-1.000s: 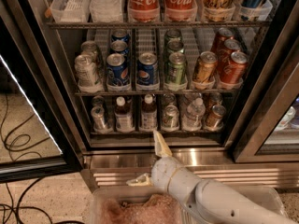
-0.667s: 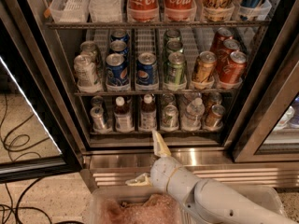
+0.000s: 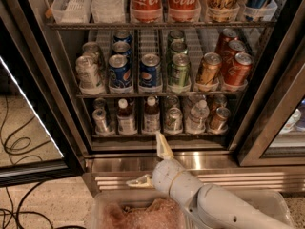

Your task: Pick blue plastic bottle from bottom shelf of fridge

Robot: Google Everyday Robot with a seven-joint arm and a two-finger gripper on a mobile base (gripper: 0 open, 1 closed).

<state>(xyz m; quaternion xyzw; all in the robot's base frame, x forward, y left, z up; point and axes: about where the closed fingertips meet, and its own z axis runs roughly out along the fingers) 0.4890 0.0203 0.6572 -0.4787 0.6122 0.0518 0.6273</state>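
The fridge [image 3: 71, 128] stands open in the camera view. On its bottom shelf [image 3: 159, 133], two small plastic bottles with white caps, dark contents and pale labels stand side by side, one [image 3: 126, 118] left of the other [image 3: 151, 115]. My gripper [image 3: 150, 164] is below and in front of the shelf, over the steel base, and it is open with nothing in it. One finger [image 3: 164, 147] points up toward the shelf rail just under the right bottle. The other finger [image 3: 138, 181] points left.
Cans [image 3: 102, 120] and a clear water bottle [image 3: 198, 116] share the bottom shelf. The middle rack holds blue, green and orange cans [image 3: 149, 71]. The glass door [image 3: 28, 123] hangs open at left with cables [image 3: 19, 147] on the floor. A clear bin [image 3: 143, 213] sits under my arm.
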